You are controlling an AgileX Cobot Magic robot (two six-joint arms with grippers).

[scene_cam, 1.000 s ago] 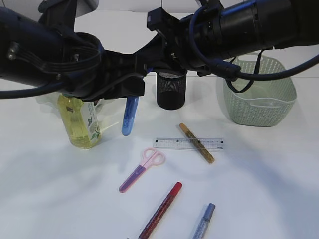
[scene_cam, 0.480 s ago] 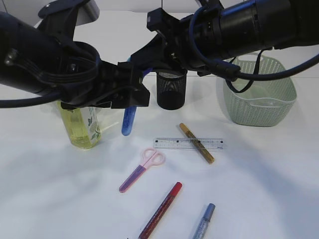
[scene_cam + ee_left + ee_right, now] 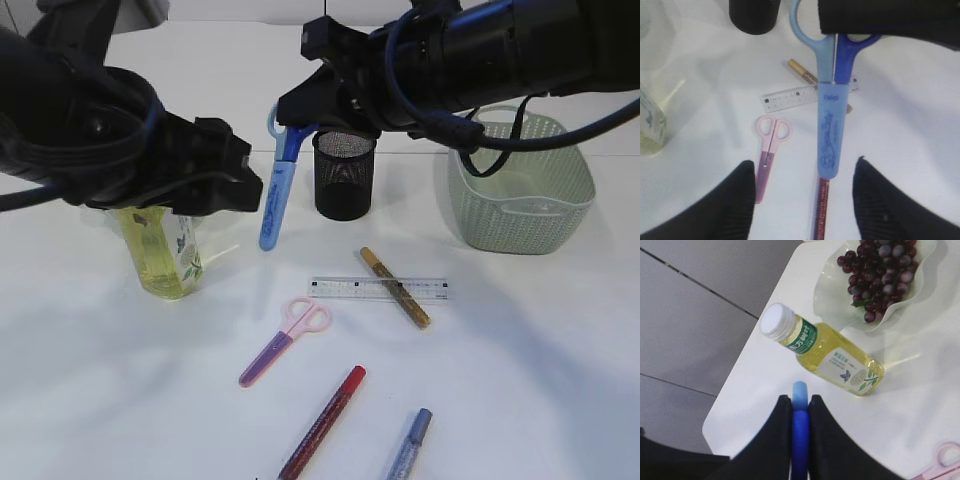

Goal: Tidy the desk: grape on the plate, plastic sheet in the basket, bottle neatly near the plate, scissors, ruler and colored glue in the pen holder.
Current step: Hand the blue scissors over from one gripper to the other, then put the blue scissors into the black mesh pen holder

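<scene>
hidden: bottle [image 3: 160, 252] top behind left arm | right tool [image 3: 800, 412] pinches blue scissors [image 3: 277, 190] | left tool [image 3: 802, 200] spread, empty | surface [image 3: 520, 360] white, grey wall beyond

The left arm [image 3: 110, 130] hides the bottle's [image 3: 160, 250] cap and the plate behind it, the red glue pen [image 3: 322, 422] and blue glue pen [image 3: 408, 445] run off the bottom edge, and the right arm [image 3: 480, 55] covers the blue scissors' [image 3: 278, 190] handles.
</scene>
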